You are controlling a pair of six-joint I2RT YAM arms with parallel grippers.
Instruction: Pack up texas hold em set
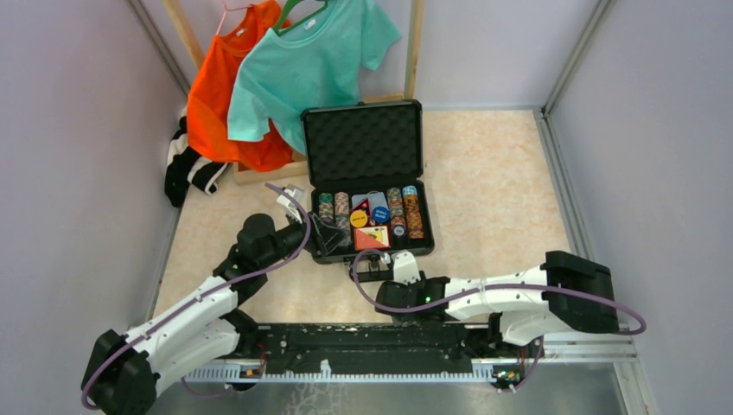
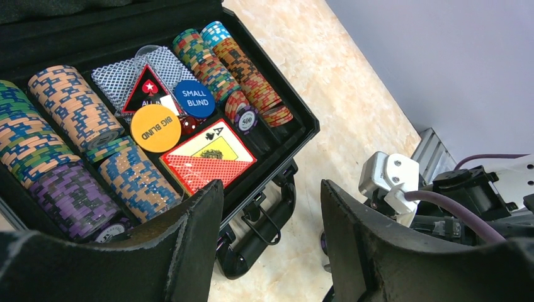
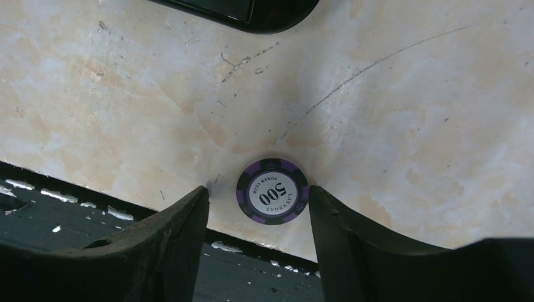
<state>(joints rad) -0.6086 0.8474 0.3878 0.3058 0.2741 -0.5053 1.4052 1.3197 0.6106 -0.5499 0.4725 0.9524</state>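
Note:
The black briefcase (image 1: 417, 244) lies open mid-table, its foam-lined lid (image 1: 363, 143) standing upright. Inside are rows of multicoloured poker chips (image 2: 72, 107), a red-orange card box (image 2: 208, 157), a yellow button (image 2: 155, 128), a blue button (image 2: 194, 99) and a red die (image 2: 187, 124). The handle (image 2: 261, 229) faces the arms. My left gripper (image 2: 272, 189) hovers open over the case's front left corner, with nothing between its fingers. My right gripper (image 3: 258, 195) is open with its tips on the table, straddling a loose purple 500 chip (image 3: 272, 190); the right finger touches the chip's edge.
An orange shirt (image 1: 220, 95) and a teal shirt (image 1: 311, 60) hang on a wooden rack behind the case. A black-and-white garment (image 1: 186, 169) lies at the back left. The black rail (image 1: 363, 341) runs along the near edge, just in front of the loose chip.

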